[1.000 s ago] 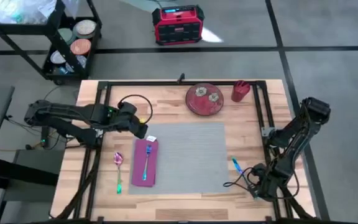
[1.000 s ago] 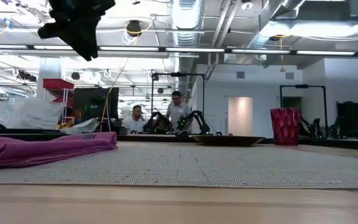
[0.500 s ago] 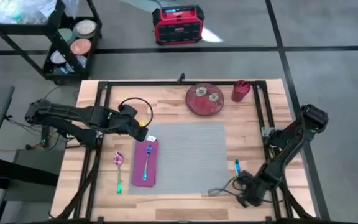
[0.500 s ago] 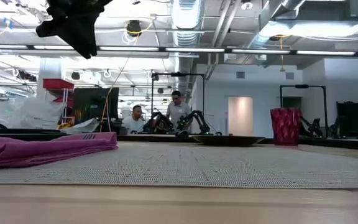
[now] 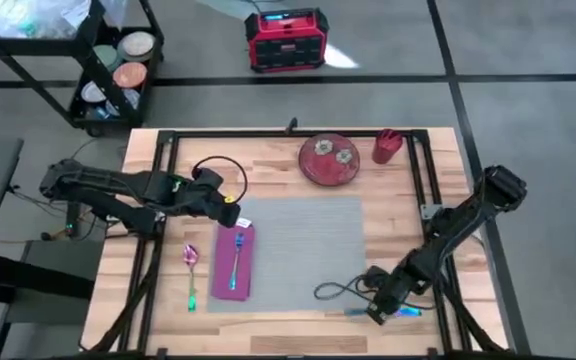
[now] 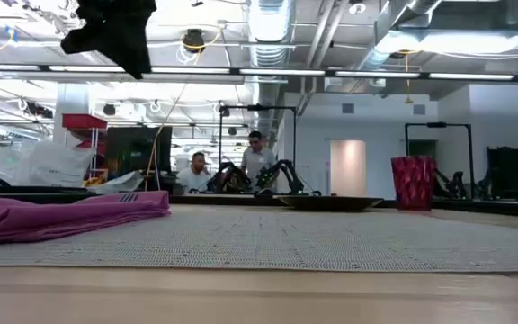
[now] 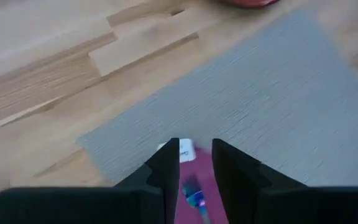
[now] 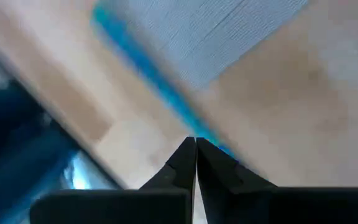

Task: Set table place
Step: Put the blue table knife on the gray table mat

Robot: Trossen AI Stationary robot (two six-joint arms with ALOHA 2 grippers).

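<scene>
The grey placemat (image 5: 303,250) lies flat on the wooden table (image 5: 268,165). A magenta napkin (image 5: 234,262) covers its left edge, and a fork (image 5: 236,258) lies on the napkin. A spoon (image 5: 190,275) rests on the wood left of the napkin. A red plate (image 5: 329,158) and a red cup (image 5: 386,147) stand at the far edge. My left gripper (image 5: 233,218) hovers open above the napkin's far end (image 7: 182,149). My right gripper (image 5: 376,312) is low by the near edge, shut on a blue utensil (image 5: 405,313). My right gripper has the blue utensil (image 8: 188,121) between its two shut fingertips, somewhere along its length, coming from above. The utensil lies along the table's near edge, just off the placemat's near right corner (image 8: 210,31). The blurred wrist view does not show whether it is lifted clear.
Black rails (image 5: 420,180) frame the table top. A black cable loop (image 5: 218,170) hangs from my left arm at the far left, and another cable (image 5: 338,290) curls beside my right gripper. A black cart (image 5: 118,70) and a red box (image 5: 286,40) stand beyond the far edge.
My right gripper has swept toward the table's left along the near edge. The blue utensil, which lay on the wood right of the placemat, now lies by the near edge, turned about parallel to it. My left gripper has stayed above the napkin's far end.
</scene>
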